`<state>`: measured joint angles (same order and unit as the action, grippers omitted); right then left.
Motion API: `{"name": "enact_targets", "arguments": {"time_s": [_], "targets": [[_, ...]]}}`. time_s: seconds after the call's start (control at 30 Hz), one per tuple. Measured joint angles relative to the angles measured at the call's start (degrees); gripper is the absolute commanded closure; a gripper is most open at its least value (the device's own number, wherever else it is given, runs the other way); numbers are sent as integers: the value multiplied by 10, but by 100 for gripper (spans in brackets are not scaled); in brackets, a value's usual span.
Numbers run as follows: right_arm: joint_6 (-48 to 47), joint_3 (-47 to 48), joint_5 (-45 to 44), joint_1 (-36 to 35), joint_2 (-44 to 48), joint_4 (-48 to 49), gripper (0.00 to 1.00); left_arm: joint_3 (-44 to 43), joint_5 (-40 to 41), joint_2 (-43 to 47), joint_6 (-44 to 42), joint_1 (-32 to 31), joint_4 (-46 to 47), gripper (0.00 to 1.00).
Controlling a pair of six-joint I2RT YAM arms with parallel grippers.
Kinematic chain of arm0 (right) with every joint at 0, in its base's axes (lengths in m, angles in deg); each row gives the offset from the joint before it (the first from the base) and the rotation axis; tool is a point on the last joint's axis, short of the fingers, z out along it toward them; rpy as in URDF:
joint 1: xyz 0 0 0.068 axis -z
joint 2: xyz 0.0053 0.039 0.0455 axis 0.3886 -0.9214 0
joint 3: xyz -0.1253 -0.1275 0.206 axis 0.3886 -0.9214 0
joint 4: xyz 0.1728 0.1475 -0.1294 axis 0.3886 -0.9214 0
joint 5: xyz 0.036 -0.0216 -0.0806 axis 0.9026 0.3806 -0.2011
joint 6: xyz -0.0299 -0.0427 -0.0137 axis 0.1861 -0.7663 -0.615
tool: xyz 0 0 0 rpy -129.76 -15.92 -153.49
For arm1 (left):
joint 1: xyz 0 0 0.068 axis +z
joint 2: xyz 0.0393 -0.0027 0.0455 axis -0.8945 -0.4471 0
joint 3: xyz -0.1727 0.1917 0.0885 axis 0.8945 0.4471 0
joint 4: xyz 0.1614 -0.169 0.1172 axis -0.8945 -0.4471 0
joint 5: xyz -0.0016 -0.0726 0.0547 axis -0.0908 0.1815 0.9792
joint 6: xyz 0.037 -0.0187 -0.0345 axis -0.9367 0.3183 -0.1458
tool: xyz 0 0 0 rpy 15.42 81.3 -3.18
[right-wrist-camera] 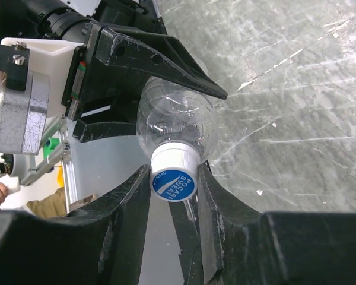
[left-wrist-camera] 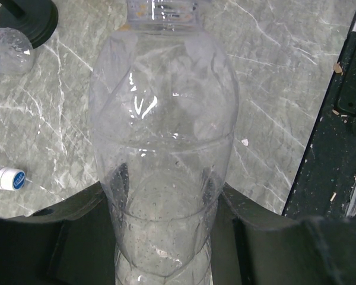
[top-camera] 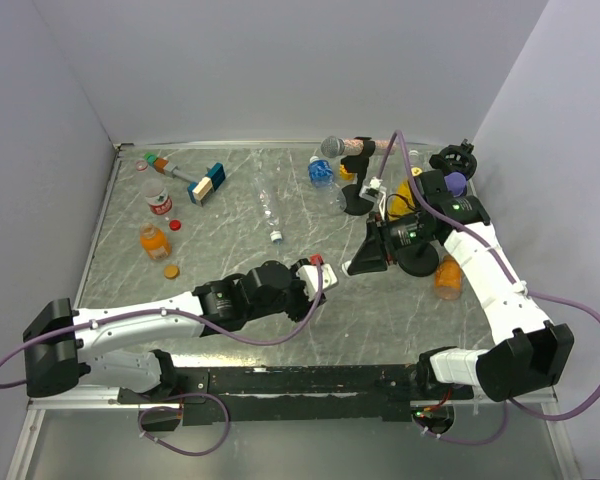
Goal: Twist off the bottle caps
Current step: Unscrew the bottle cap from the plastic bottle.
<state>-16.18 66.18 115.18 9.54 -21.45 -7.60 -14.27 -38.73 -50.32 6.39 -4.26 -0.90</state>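
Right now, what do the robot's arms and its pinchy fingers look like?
The left arm and right arm are white tube-shaped links joined by chunky black round joints, with a thin purple cable looping along each. The left gripper and right gripper each have two black, wedge-shaped plastic fingers. A small green light glows near the right wrist.

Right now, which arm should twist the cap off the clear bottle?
Right. The right tool is already shut on the white cap, while the left tool clamps the clear bottle by its body, bracing it.
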Motion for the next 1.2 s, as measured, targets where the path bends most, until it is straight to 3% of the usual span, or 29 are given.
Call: {"name": "enact_targets", "arguments": {"time_s": [0.17, 0.5, 0.8, 0.87, 0.97, 1.03, 1.1, 1.2], "targets": [[-34, 0, 4, 0, 0, -18, 90, 0, -7, -1, -7, 0, 0, 83], [-195, -1, -1, -26, 1, -72, 92, 12, -54, 5, -5, 1, -9, 83], [-292, -98, -11, -51, 129, -6, 86, 35, -142, 10, 20, 5, 7, 83], [-296, -98, -10, -52, 130, -5, 74, 35, -151, 12, 26, 7, 8, 83], [-282, -98, -9, -54, 124, 7, 33, 41, -156, 15, 36, 11, 10, 83], [-264, -98, -12, -56, 121, 20, 12, 44, -156, 20, 44, 12, 19, 83], [-248, -97, -12, -52, 121, 28, 2, 44, -156, 30, 50, 12, 30, 83], [-229, -95, 3, -30, 125, 37, 1, 44, -149, 47, 52, 12, 33, 83]]}}
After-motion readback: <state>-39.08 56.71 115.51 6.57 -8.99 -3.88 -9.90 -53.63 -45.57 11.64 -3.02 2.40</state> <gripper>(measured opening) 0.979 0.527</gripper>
